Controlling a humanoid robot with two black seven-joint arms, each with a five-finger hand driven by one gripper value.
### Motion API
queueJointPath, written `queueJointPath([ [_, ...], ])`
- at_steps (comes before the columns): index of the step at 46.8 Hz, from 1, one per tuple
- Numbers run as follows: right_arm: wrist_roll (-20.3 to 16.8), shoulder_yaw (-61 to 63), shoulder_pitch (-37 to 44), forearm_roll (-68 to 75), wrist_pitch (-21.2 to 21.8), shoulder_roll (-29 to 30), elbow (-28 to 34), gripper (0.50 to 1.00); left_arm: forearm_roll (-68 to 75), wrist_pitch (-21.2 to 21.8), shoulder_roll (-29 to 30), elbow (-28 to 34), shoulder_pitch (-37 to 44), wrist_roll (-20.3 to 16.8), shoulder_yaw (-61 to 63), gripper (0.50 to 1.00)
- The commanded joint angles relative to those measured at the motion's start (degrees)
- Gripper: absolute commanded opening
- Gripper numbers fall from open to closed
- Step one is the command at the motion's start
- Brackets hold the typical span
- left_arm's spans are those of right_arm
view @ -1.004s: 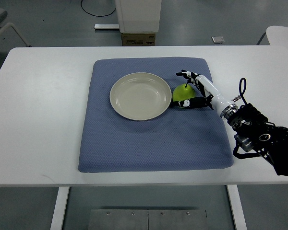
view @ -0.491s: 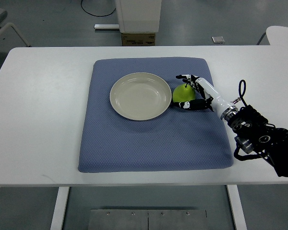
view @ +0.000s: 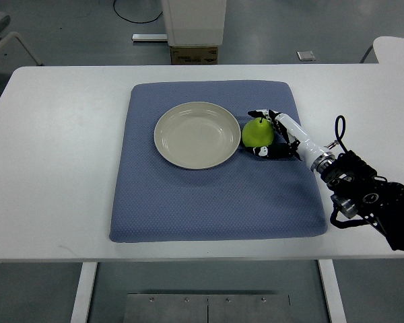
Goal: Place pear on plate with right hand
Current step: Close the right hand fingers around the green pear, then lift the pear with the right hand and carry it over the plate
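Right hand (view: 273,132) comes in from the lower right edge, forearm angled up-left across the corner of the blue mat (view: 188,195). Fingers (view: 261,113) are curled around the green pear (view: 257,132): black fingertips wrap the far side at the top, thumb sits along the near side at the bottom, white palm against the pear's right flank. Looks like a closed grasp on the pear; can't tell from this steep angle whether the pear is resting on the mat or lifted clear. Pear is upright, stem end up, just beside the right rim of the plate (view: 168,138), touching or nearly so, not on it. Plate is a shallow cream round dish, empty, sitting on the upper middle of the mat. Mat lies flat on the white tabletop (view: 54,168). Black wrist and arm housing with a looped cable sits off the mat's right edge over bare tabletop. Beyond the far edge of the tabletop: a white pedestal base on the floor.
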Motion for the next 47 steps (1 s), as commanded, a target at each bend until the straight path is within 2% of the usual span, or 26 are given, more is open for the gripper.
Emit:
queueJointPath([
  [1, 0.0, 0.1, 0.0, 0.0, 0.0, 0.0, -0.1, 0.5, 0.0, 0.1, 0.0, 0.0, 0.0, 0.0, 0.0, 1.0],
  [19, 0.0, 5.0, 0.8, 0.7, -0.5, 1.1, -0.4, 0.5, 0.0, 0.0, 0.0, 0.0, 0.0, 0.0, 0.0, 1.0],
  [26, 0.0, 6.4, 3.3, 0.7, -0.4, 1.3, -0.1, 0.5, 0.0, 0.0, 0.0, 0.0, 0.0, 0.0, 0.0, 1.0],
  [39, 0.0, 6.4, 6.8, 0.8, -0.4, 5.4, 0.0, 0.5, 0.0, 0.0, 0.0, 0.0, 0.0, 0.0, 0.0, 1.0],
  [47, -2.7, 6.4, 8.3, 0.7, -0.4, 8.7, -0.1, 0.5, 0.0, 0.0, 0.0, 0.0, 0.0, 0.0, 0.0, 1.0],
])
